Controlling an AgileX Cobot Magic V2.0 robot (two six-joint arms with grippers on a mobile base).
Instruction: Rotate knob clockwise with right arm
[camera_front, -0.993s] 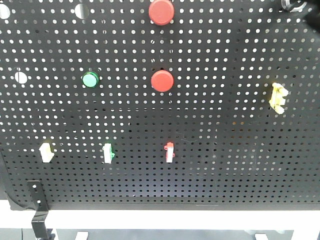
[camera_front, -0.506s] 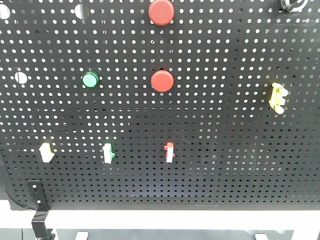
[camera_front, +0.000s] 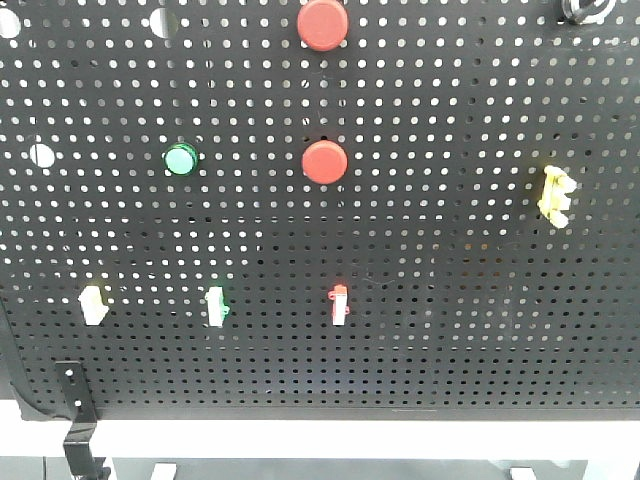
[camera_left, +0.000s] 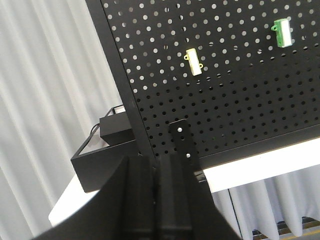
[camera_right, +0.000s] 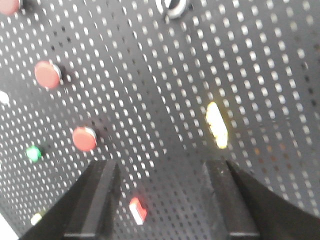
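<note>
The knob (camera_front: 586, 9), black with a silvery ring, sits at the top right edge of the black pegboard (camera_front: 450, 330), cut off by the frame. It also shows in the right wrist view (camera_right: 172, 7) at the top, blurred. My right gripper (camera_right: 162, 170) is open and empty, its jaws wide apart, well below the knob and away from the board. My left gripper (camera_left: 159, 167) is shut and empty, low by the board's lower left corner. Neither gripper shows in the front view.
Two red buttons (camera_front: 323, 24) (camera_front: 324, 161) and a green button (camera_front: 181, 158) sit on the board. A yellow switch (camera_front: 555, 195) is at right; small white, green and red switches (camera_front: 340, 304) line the lower row. A black box (camera_left: 107, 150) stands behind the board's left corner.
A dark part of the right arm that showed at the front view's top right corner beside the knob two seconds ago has left the view. The board has not changed.
</note>
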